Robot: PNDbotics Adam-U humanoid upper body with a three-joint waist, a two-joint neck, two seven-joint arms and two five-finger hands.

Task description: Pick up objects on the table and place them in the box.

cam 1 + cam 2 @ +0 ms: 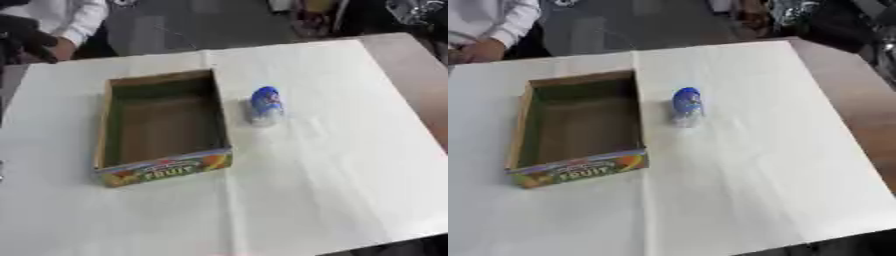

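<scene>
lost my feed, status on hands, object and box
Left robot hand partly in view. Blue object lying on table beside box's right wall. Box open, empty. Nothing between them.

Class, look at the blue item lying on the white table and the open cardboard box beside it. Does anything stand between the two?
Nothing visible does. The blue item lies on the table just off the right wall of the box, with only bare white surface between them. The box looks empty. The left robot hand partly shows.
</scene>
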